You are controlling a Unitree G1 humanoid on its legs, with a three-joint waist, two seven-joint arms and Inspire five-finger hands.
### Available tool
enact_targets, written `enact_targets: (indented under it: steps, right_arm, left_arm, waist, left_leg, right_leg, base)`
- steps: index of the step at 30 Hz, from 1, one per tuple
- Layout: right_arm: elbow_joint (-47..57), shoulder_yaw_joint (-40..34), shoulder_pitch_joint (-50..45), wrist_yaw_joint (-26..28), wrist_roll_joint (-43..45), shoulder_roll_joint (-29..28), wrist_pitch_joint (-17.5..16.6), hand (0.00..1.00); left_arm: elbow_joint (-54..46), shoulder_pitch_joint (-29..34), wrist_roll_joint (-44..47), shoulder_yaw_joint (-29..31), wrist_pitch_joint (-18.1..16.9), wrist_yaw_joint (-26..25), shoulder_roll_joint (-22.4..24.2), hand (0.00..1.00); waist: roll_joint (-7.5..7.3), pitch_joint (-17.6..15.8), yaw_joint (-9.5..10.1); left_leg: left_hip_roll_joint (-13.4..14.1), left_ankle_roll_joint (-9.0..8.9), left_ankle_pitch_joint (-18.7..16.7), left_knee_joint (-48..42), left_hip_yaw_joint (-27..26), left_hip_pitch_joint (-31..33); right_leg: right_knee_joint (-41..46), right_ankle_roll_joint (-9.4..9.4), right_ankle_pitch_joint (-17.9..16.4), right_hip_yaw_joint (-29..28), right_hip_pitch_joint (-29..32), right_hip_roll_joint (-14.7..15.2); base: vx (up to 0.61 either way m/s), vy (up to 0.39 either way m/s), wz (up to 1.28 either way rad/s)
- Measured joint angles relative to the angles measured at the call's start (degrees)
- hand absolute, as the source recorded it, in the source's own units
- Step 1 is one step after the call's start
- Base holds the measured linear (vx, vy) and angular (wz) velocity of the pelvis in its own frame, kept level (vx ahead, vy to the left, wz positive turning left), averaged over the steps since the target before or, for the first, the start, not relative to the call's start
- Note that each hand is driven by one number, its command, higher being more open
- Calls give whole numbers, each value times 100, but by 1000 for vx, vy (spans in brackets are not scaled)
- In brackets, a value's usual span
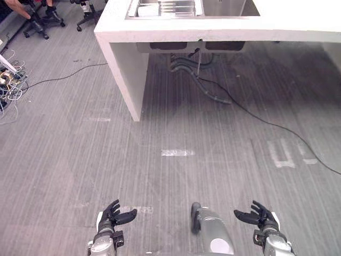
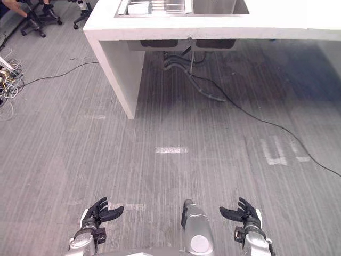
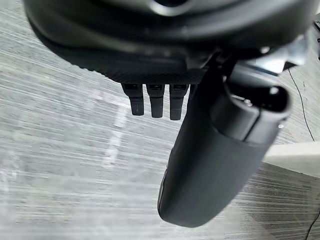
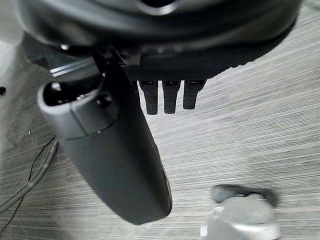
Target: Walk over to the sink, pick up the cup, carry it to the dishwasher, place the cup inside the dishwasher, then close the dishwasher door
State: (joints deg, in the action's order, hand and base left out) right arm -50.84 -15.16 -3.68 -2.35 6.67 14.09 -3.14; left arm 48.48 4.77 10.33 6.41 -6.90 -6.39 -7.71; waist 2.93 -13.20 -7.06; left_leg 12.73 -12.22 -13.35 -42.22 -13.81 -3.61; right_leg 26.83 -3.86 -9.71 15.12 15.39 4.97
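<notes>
A white counter [image 1: 122, 58] with a steel sink [image 1: 165, 8] set into its top stands ahead, across a stretch of grey floor. A pale rectangular item [image 1: 148, 9] lies in the sink's left basin; I cannot tell what it is. My left hand [image 1: 112, 218] hangs low near me with straight fingers and nothing in it. My right hand [image 1: 258, 217] mirrors it on the other side, also bare. In the wrist views the left hand's thumb [image 3: 210, 165] and the right hand's thumb [image 4: 120, 160] stand out over bare floor.
Grey hoses [image 1: 205, 85] hang under the sink, and a thin cable [image 1: 266, 124] trails across the floor to the right. Office chairs [image 1: 48, 18] and a person's legs [image 1: 18, 8] are at the far left, with tangled cables [image 1: 8, 80] below. White tape marks [image 1: 177, 152] dot the floor.
</notes>
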Motion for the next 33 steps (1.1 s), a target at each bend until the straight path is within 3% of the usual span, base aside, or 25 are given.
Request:
enact_targets:
  steps: [2, 4, 5, 7, 9, 10, 11, 12, 13, 14, 16, 17, 18, 19, 20, 21, 22, 24, 26, 28, 29, 30, 31, 32, 33]
  right_arm:
    - [61, 37, 0, -12, 52, -10, -57, 90]
    - [179, 22, 1, -55, 113, -15, -123, 90]
    - [207, -18, 15, -82, 119, -12, -151, 90]
    - [204, -24, 23, -122, 118, -21, -150, 90]
    - [199, -20, 22, -146, 117, -53, -151, 90]
    - [192, 0, 28, -146, 114, -64, -152, 90]
    - [178, 3, 18, -148, 111, -59, -151, 90]
    - [140, 10, 16, -155, 106, -71, -151, 90]
    - [59, 46, -4, -153, 93, -149, -150, 90]
    - [55, 44, -38, -154, 93, -210, -155, 90]
    - [10, 37, -69, -150, 91, -218, -154, 90]
    - [-30, 32, -87, -141, 84, -270, -154, 90]
    - [-81, 28, -148, -122, 63, -353, -144, 90]
    - [-94, 31, -191, -117, 63, -395, -135, 90]
    - [-95, 46, -250, -83, 60, -436, -134, 90]
    - [-95, 99, -260, -25, 58, -465, -137, 90]
    - [-94, 105, -268, 3, 49, -484, -140, 90]
    - [-60, 104, -206, 44, 47, -506, -213, 90]
    - [-13, 104, -172, 65, 47, -451, -246, 90]
    - [14, 115, -193, 96, 46, -385, -252, 90]
    - [43, 209, -363, 106, 44, -280, -253, 90]
    - [31, 220, -388, 128, 40, -162, -248, 90]
    - [54, 203, -368, 136, 36, 9, -241, 90]
    - [91, 182, -384, 162, 35, 116, -240, 90]
    - [90, 171, -393, 187, 35, 169, -227, 90]
  left_arm:
    - [-215, 53, 108, -10, 3, 3, 58, 90]
    - [-560, -16, 214, -13, 5, 0, 126, 90]
    - [-1028, -38, 221, -36, 1, -13, 186, 90]
    - [-1613, -6, 297, -162, -1, -74, 193, 90]
    - [-2359, 66, 327, -275, -9, -111, 210, 90]
    - [-2993, 111, 329, -338, -18, -162, 241, 90]
    - [-3369, 125, 328, -365, -19, -232, 279, 90]
    - [-3596, 128, 325, -367, -37, -293, 308, 90]
    - [-3989, 145, 310, -346, -66, -384, 329, 90]
    - [-4380, 132, 294, -312, -87, -462, 379, 90]
    - [-4800, 118, 224, -295, -104, -535, 477, 90]
    - [-5068, 92, 49, -292, -173, -613, 431, 90]
    - [-5265, 3, -122, -222, -176, -721, 355, 90]
    - [-5300, -75, -179, -197, -183, -813, 312, 90]
    - [-5363, -209, -328, -123, -185, -1006, 281, 90]
    - [-5557, -215, -411, -53, -196, -1227, 273, 90]
    - [-5670, -217, -510, -18, -228, -1320, 267, 90]
    - [-6136, -291, -772, -26, -478, -1505, 182, 90]
    - [-6223, -434, -955, -53, -623, -1605, 155, 90]
    - [-6210, -654, -1055, -142, -643, -1628, 37, 90]
    - [-6157, -808, -1234, -275, -637, -1623, -138, 90]
    - [-6109, -859, -1385, -356, -654, -1612, -148, 90]
    - [-6093, -948, -1519, -493, -619, -1568, -256, 90]
    - [-5939, -1249, -1637, -689, -606, -1481, -436, 90]
    - [-5802, -1438, -1682, -803, -601, -1404, -504, 90]
  waist:
    - [-43, -40, 61]
    - [-155, -109, 111]
    - [-204, -139, 129]
    - [-244, -175, 178]
    - [-263, -188, 268]
    - [-185, -182, 385]
    - [-102, -192, 445]
    - [-31, -176, 473]
    - [-122, -121, 516]
    - [-238, -79, 549]
    - [-241, -70, 531]
    - [-331, -80, 516]
    - [-454, -83, 433]
    - [-495, -77, 417]
    - [-487, -85, 409]
    - [-450, -71, 403]
    - [-426, -58, 401]
    - [-310, -89, 369]
    - [-160, -83, 265]
    - [-125, -57, 141]
    - [-157, -30, 56]
    - [-41, -29, 8]
    - [114, 44, 49]
    - [105, 42, 20]
    - [106, 40, -27]
  left_leg:
    - [478, 124, -61, -1348, -339, 428]
    - [602, 389, -143, -1675, -677, 897]
    - [552, 522, -216, -1359, -841, 1356]
    - [337, 572, -238, -488, -912, 1700]
    - [-93, 621, 9, 1173, -830, 1942]
    - [-359, 622, 613, 2660, -519, 2047]
    - [-366, 574, 819, 3063, -342, 2145]
    - [-354, 706, 1153, 2981, -224, 2190]
    - [-492, 964, 1424, 2684, -61, 2193]
    - [-712, 1175, 1318, 2388, 101, 2238]
    - [-805, 1392, 1014, 2178, 16, 2167]
    - [-920, 1424, 743, 2068, -74, 2012]
    - [-1089, 1451, 538, 1988, -46, 1765]
    - [-1139, 1481, 434, 1992, -31, 1607]
    - [-1172, 1481, 263, 2097, -1, 1239]
    - [-1163, 1443, 204, 2402, 7, 810]
    - [-1148, 1434, 200, 2581, 17, 602]
    - [-1003, 1302, 204, 3096, 56, -42]
    - [-821, 1287, 205, 3239, 60, -329]
    - [-711, 1077, 81, 3246, 62, -606]
    - [-662, 699, -158, 3149, 83, -815]
    - [-545, 583, -237, 3109, 74, -913]
    - [-420, 542, -177, 2954, 75, -896]
    - [-407, 477, -54, 2594, 112, -851]
    - [-357, 415, 23, 2272, 164, -776]
  right_leg:
    - [-454, -107, -86, 27, -730, -198]
    - [-979, -114, -96, 28, -1333, -213]
    - [-1399, -64, -64, 51, -1711, -218]
    - [-1729, -17, -34, 68, -2074, -205]
    - [-2065, 47, -41, 16, -2407, -160]
    - [-2230, 216, -128, -149, -2601, -157]
    - [-2271, 363, -218, -251, -2694, -249]
    - [-2278, 453, -309, -313, -2793, -273]
    - [-2163, 611, -513, -452, -2885, -143]
    - [-1709, 736, -720, -575, -2765, 120]
    - [-606, 768, -746, -748, -2306, 346]
    - [761, 1062, -587, -899, -1776, 593]
    - [1985, 1952, -93, -1027, -1336, 860]
    - [2512, 1952, -60, -1077, -1159, 951]
    - [3223, 1715, -203, -988, -862, 1052]
    - [3326, 1328, -418, -705, -627, 1106]
    - [3238, 1165, -512, -534, -503, 1105]
    - [2520, 634, -823, -73, 92, 971]
    - [1400, 625, -740, -106, 526, 755]
    - [-233, 691, -68, -451, 675, 537]
    - [-561, 668, 1066, -696, 576, 472]
    - [-304, 586, 1125, -711, 583, 396]
    - [181, 495, 771, -734, 734, 342]
    - [637, 453, 373, -701, 761, 459]
    - [762, 437, 196, -637, 663, 509]
  base:
    - [474, -223, -11]
    - [576, -173, 3]
    - [570, -115, 12]
    - [363, -10, 1]
    - [388, 65, -29]
    - [449, 167, -55]
    - [546, 257, -61]
    - [476, 245, -57]
    - [628, 320, -55]
    - [443, 212, -48]
    - [483, 247, -24]
    - [642, 291, 2]
    - [538, 204, 15]
    - [543, 121, 28]
    - [615, 68, 6]
    - [507, 42, -3]
    - [502, 7, -8]
    - [489, -82, 5]
    - [561, -206, 21]
    - [513, -240, 45]
    - [480, -230, 56]
    - [580, -269, 31]
    - [540, -268, 10]
    - [490, -254, 13]
    - [458, -274, 48]
